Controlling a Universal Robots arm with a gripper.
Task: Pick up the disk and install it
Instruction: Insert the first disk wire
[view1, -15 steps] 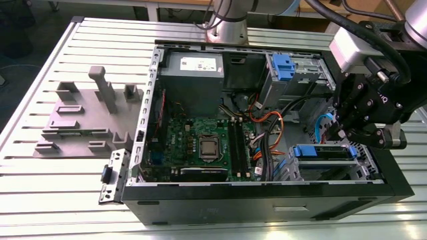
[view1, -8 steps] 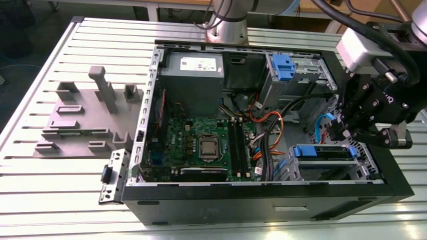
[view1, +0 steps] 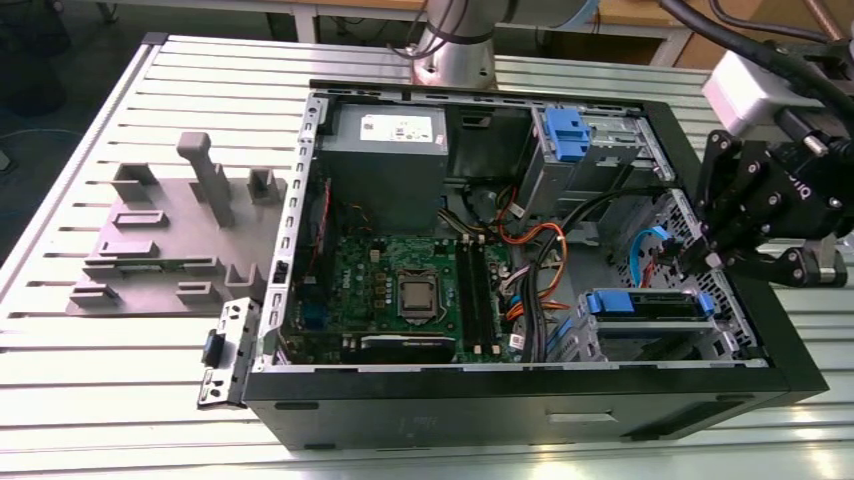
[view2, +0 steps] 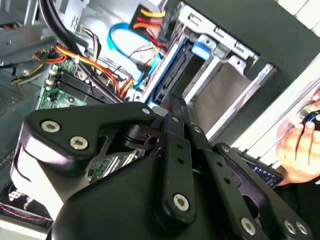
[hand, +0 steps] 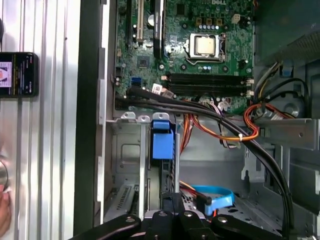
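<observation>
Black gripper (view1: 691, 255) lowered into the open black computer case (view1: 534, 405) on the slatted aluminium worktop (view1: 120, 400), at the corner with the grey metal drive bay (view1: 654, 340). Jaws drawn together, with no gap between them in the second wrist view.

Flat silver hard disk in its blue plastic carrier rail (view1: 647, 303) already inside that bay, standing on edge. Directly ahead of the jaws' tips and running away from them, with the blue pull tab (hand: 162, 140) at the end farthest from the jaws. Near end of the disk right at the tips: touching or just short, impossible to tell. No clear pinch on the rail, so more likely pressing or resting there than carrying.

Beyond the disk, farther from the jaws: green motherboard (hand: 200, 50) behind a run of black and orange cables. Just beside the jaws: blue flat data cable (hand: 212, 197), looped loose; attached to the disk or not, unclear. Off to one side of the jaws, past the case wall: a person's hand (view2: 300, 145) on the worktop.

Judged from this: pick-up and carry done, disk lodged in its slot. Left at most: full seating, not confirmable here.
</observation>
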